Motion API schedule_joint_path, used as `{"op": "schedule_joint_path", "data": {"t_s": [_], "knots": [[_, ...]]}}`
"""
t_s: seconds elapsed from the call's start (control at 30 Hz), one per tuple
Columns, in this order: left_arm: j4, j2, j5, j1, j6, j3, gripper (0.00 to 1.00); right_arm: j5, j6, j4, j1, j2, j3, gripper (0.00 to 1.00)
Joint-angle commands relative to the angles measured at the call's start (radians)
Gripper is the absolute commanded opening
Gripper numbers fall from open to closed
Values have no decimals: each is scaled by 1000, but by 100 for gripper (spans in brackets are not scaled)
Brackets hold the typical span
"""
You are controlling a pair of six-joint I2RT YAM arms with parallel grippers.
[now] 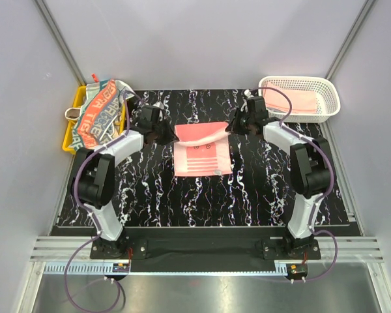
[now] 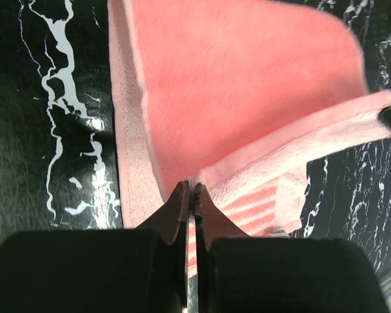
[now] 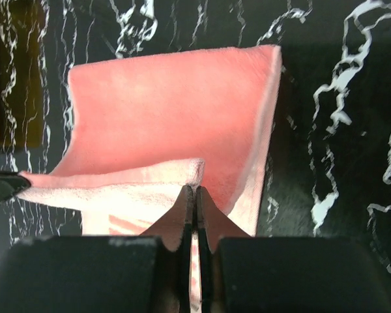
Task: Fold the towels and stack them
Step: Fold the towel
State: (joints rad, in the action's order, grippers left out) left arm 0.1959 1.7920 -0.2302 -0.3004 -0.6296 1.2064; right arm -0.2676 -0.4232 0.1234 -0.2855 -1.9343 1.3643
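Note:
A pink towel with white stripes (image 1: 202,149) lies in the middle of the black marbled table. Its far edge is lifted and curls over toward the near side. My left gripper (image 1: 164,134) is shut on the towel's far left corner (image 2: 194,186). My right gripper (image 1: 235,125) is shut on its far right corner (image 3: 197,176). The plain pink underside (image 2: 247,91) faces both wrist cameras, also in the right wrist view (image 3: 176,117). A cream towel with red and teal letter blocks (image 1: 99,112) lies heaped at the far left. A plain pink towel (image 1: 298,102) lies in the basket.
A yellow plastic tray (image 1: 73,124) sits under the lettered towel at the far left edge. A white lattice basket (image 1: 326,104) stands at the far right corner. Grey walls close in on both sides.

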Motion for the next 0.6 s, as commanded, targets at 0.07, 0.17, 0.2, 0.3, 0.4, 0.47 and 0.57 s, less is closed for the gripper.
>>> {"op": "schedule_joint_path", "data": {"t_s": [0.07, 0.17, 0.2, 0.3, 0.4, 0.47, 0.57], "knots": [[-61, -131, 95, -11, -2, -74, 0, 63, -12, -94, -64, 138, -117, 0], [-47, -164, 111, -16, 7, -100, 0, 82, -15, -105, -78, 172, -168, 0], [-43, -175, 112, -19, 14, -105, 0, 82, -20, -110, -81, 185, -192, 0], [-39, -186, 112, -32, 27, -131, 0, 96, -25, -114, -84, 210, -231, 0], [-49, -190, 114, -51, 27, -165, 0, 102, -29, -113, -84, 227, -260, 0], [-58, -198, 114, -65, 28, -186, 0, 110, -32, -114, -84, 233, -271, 0], [-56, -200, 130, -78, 30, -202, 0, 111, -32, -114, -86, 241, -281, 0]]}}
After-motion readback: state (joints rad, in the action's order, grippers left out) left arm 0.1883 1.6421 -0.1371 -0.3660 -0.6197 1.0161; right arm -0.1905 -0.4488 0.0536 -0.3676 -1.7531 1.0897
